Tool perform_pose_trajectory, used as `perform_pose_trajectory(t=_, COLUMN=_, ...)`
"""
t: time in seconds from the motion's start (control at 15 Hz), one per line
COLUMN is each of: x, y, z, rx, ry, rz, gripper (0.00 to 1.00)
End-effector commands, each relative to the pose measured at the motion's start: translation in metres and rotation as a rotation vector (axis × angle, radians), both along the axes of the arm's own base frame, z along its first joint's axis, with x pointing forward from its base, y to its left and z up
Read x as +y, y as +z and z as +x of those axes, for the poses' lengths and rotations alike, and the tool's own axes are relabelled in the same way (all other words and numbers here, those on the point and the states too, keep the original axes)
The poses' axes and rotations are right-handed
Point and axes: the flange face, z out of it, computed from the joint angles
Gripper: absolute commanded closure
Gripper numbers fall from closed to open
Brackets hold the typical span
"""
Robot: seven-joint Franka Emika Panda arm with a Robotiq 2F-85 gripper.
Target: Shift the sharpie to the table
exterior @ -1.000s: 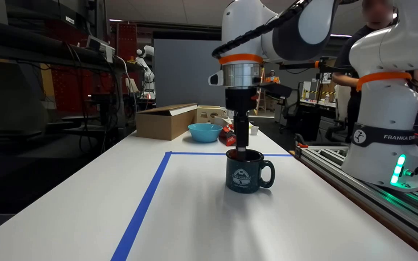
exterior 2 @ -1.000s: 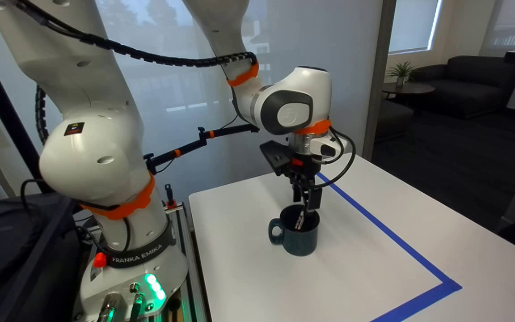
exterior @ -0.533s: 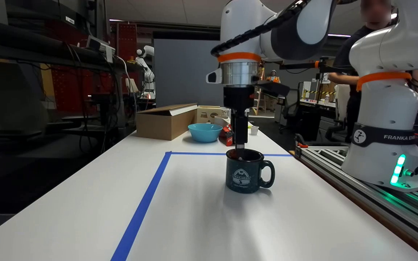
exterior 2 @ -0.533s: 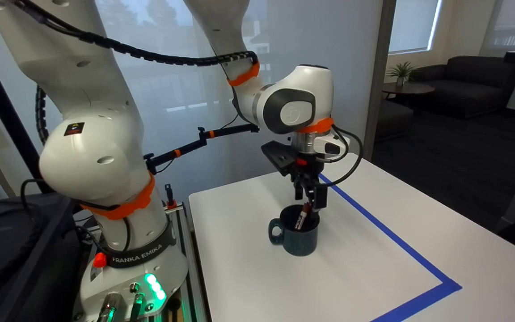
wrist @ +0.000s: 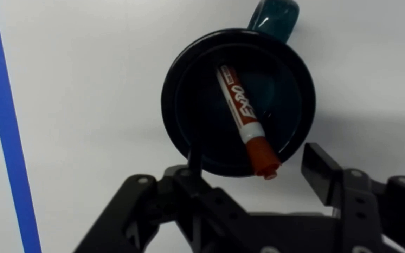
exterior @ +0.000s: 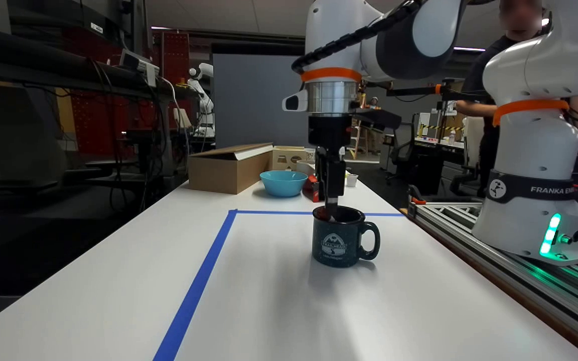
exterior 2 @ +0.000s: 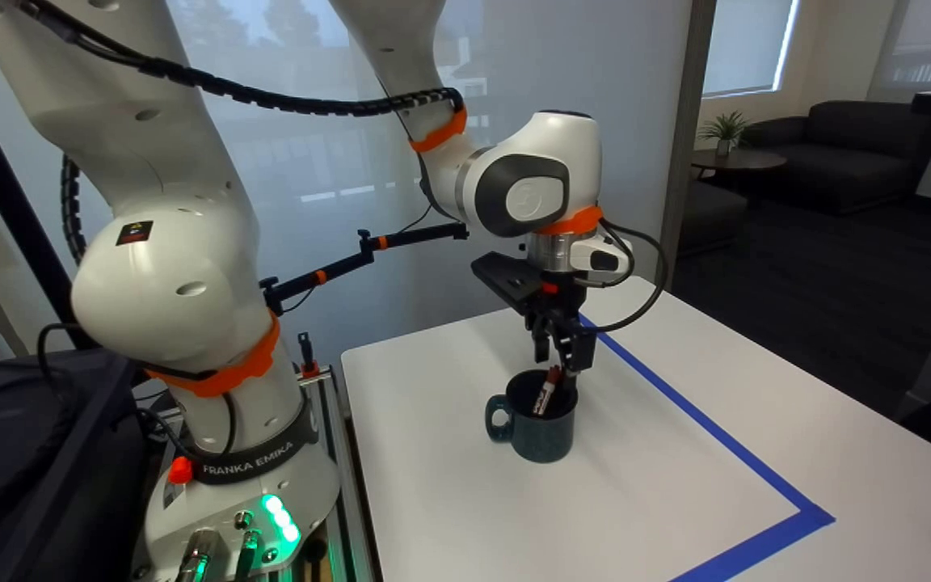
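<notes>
The sharpie, a slim marker with a reddish-brown cap and white lettering, leans inside the dark teal mug, its cap over the rim on the gripper side. It also shows in an exterior view. The mug stands upright on the white table, in both exterior views. My gripper is open and empty. Its fingers stand on either side of the sharpie's cap in the wrist view, with a gap on both sides. In an exterior view the gripper hangs just above the mug's rim.
Blue tape runs along the table. At the far end are a cardboard box, a light blue bowl, a red packet and a small white cup. A person stands behind the robot base.
My gripper has risen a little and shifted slightly sideways, away from the mug's handle. The sharpie's cap, earlier hidden by a finger, now shows. The mug has not moved.
</notes>
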Motion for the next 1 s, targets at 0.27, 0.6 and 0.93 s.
perform_pose_trajectory(t=0.27, x=0.006, y=0.005, z=-0.003, rx=-0.008, ry=0.034, rz=0.009, gripper=0.35)
perform_pose_trajectory(t=0.6, x=0.005, y=0.000, z=-0.002, rx=0.002, ry=0.031, rz=0.012, gripper=0.47)
perform_pose_trajectory(t=0.93, x=0.003, y=-0.003, z=-0.002, rx=0.006, ry=0.022, rz=0.012, gripper=0.62)
